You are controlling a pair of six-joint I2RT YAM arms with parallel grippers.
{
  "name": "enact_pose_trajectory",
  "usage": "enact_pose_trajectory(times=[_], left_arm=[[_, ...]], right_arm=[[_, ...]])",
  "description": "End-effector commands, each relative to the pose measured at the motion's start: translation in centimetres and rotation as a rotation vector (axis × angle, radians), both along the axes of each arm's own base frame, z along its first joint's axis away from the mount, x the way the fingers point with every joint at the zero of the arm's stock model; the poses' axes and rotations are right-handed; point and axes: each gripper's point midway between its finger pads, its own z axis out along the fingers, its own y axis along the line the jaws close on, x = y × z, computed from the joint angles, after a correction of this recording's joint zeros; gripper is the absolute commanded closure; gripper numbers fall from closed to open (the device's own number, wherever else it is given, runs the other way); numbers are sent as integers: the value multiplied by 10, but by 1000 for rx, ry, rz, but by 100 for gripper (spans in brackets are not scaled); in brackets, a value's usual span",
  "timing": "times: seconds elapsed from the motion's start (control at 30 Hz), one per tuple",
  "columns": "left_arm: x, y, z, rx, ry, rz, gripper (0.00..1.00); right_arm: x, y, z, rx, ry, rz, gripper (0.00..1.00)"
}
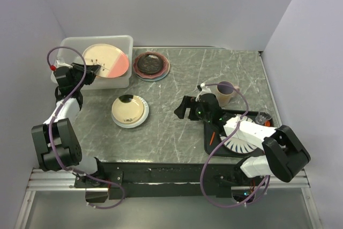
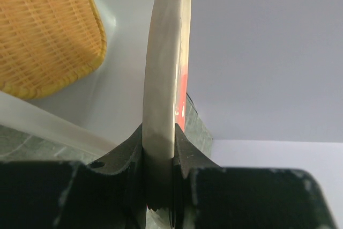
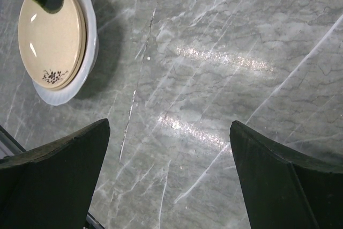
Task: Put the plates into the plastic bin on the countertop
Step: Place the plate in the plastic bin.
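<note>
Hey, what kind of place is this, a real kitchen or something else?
Probably a robot lab cell staged as a kitchen counter: two arms bolted at the edge of a marble-look countertop, plain partition walls around it, plates and a plastic bin laid out.

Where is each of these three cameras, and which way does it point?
Top external: fixed above and behind the arms, looking down on the countertop; both arms, bases at the bottom.
Left wrist: rides the left arm, looking along the left tool, which clamps the pink plate edge-on at the plastic bin.
Right wrist: rides the right arm, looking down past the open right tool at the countertop and the tan-gold plate.
Shared: top and right wrist both show that tan-gold plate; top and left wrist, the pink plate.
</note>
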Motion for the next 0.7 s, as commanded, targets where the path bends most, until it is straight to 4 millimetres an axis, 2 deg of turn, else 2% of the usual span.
enact_pose_trajectory(times=[0.0, 0.47, 0.67], left_arm=[[19, 10, 88, 78, -268, 20, 99], [68, 24, 71, 70, -224, 11, 99], [80, 26, 66, 71, -212, 6, 99]], right_arm=[[13, 11, 22, 30, -62, 7, 0], [18, 13, 18, 1, -57, 15, 0], [19, 14, 17, -7, -56, 17, 0]])
